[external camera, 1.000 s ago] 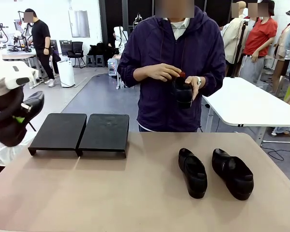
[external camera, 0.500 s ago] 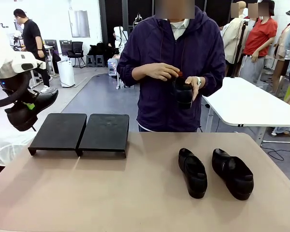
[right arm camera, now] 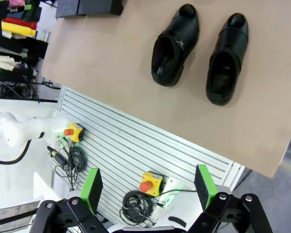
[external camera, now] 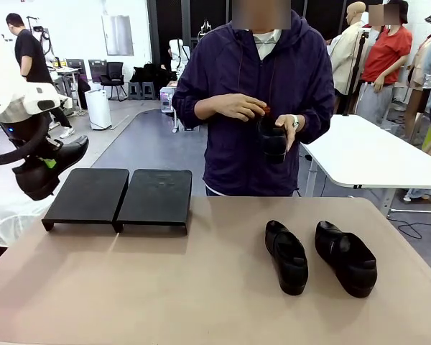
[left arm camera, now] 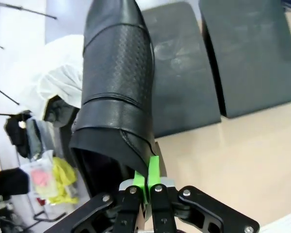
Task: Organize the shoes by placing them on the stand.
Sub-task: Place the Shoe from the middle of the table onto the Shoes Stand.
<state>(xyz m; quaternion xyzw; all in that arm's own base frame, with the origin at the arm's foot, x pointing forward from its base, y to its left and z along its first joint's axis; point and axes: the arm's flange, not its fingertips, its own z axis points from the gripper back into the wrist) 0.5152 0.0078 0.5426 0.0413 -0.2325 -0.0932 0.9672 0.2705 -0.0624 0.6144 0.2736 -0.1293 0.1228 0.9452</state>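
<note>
Black leather shoe point(external camera: 63, 157) hangs in the L gripper point(external camera: 47, 164), up off the table point(external camera: 165, 295) and just left of the stand point(external camera: 90, 195); jaws are clamped shut on the thin collar by the heel, prob. because that rim is the only part slim enough to pinch; in the wrist view the green pads point(left arm camera: 153, 167) nip that edge, toe pointing away from the gripper; toe aims right toward the stand, so it looks lined up for the left panel; no shoe on the stand yet. R gripper point(right arm camera: 148, 187) has jaws spread wide, holding nothing, high over the near right edge; likely parked there w/ a clear look at the pair point(external camera: 286, 255) lying side by side on the right. Fourth shoe point(external camera: 273, 138) is in the person's hands point(external camera: 237, 108) at the far side, chest-high; maybe about to be passed over.
</note>
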